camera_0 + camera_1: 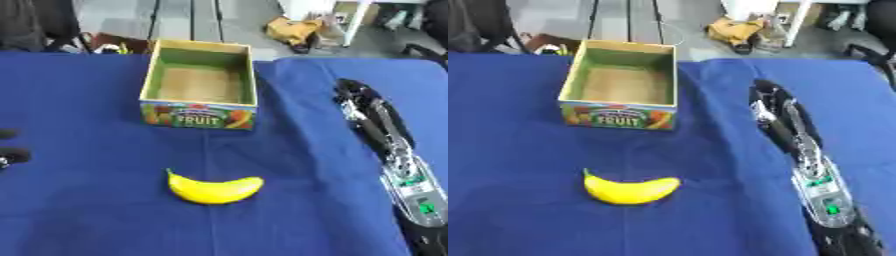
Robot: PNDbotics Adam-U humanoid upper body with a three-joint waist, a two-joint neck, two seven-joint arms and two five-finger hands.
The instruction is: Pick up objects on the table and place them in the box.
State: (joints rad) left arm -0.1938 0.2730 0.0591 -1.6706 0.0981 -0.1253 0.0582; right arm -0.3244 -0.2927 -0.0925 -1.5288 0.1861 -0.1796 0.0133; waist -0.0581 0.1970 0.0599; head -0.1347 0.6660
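A yellow banana point(214, 189) lies on the blue tablecloth point(87, 210), its ends curving up. Behind it stands the open cardboard box point(199, 115) with "FRUIT" on its front; I see nothing inside it. My right hand point(354, 94) reaches in from the lower right, stretched out above the cloth to the right of the box, fingers straight, holding nothing. Of my left hand point(9, 155) only dark fingertips show at the left edge, well away from the banana.
Beyond the table's far edge is a grey floor with a tan bag point(296, 30), a white stand leg point(354, 22) and dark shapes at the corners.
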